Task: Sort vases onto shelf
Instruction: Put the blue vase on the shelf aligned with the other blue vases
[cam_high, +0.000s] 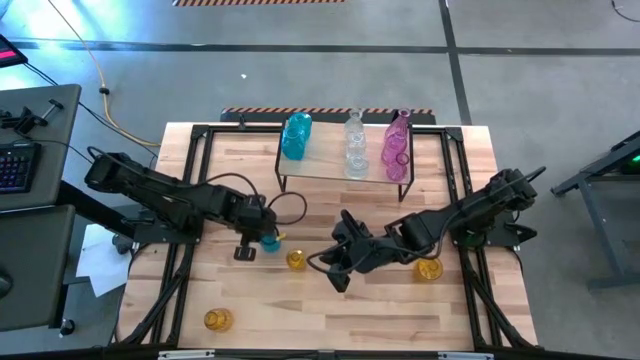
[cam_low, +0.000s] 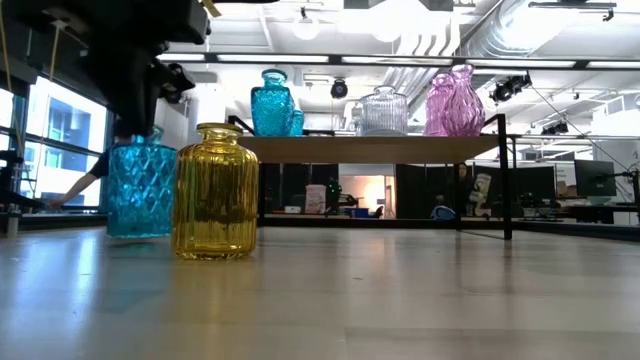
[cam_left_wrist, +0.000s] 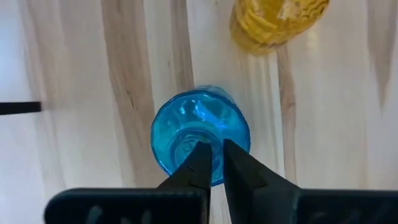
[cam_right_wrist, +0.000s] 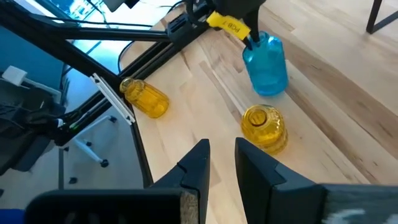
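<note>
Teal-blue diamond-cut vase (cam_left_wrist: 200, 135) hangs just above the tabletop (cam_high: 400, 310), just beside a yellow ribbed jar (cam_low: 215, 192), and the left gripper (cam_left_wrist: 212, 163) is over its mouth from above. In the left wrist view the two fingers sit narrowly apart at the rim, apparently pinching one side of the neck wall; I judge it gripped.

To do this lift well, the grip should be firm on the neck while rising, since smooth glass held by one wall could swing or slip. A straight vertical lift first would keep the base from clipping the yellow ribbed jar. The shelf (cam_high: 330, 170) already carries a teal vase (cam_high: 296, 136), a clear vase (cam_high: 355, 145) and a pink-purple vase (cam_high: 396, 147), so the blue one probably belongs next to the teal vase, set down gently and level.

The right gripper (cam_right_wrist: 220, 163) waits well above the middle of the table, fingers slightly apart and holding nothing. Other yellow vases (cam_high: 429, 268) lie near the front-left corner (cam_high: 217, 320) and by the right arm.

A yellow tag (cam_right_wrist: 228, 25) on the left arm bears dark lettering, too small to read. No brand marks show on the vases.
</note>
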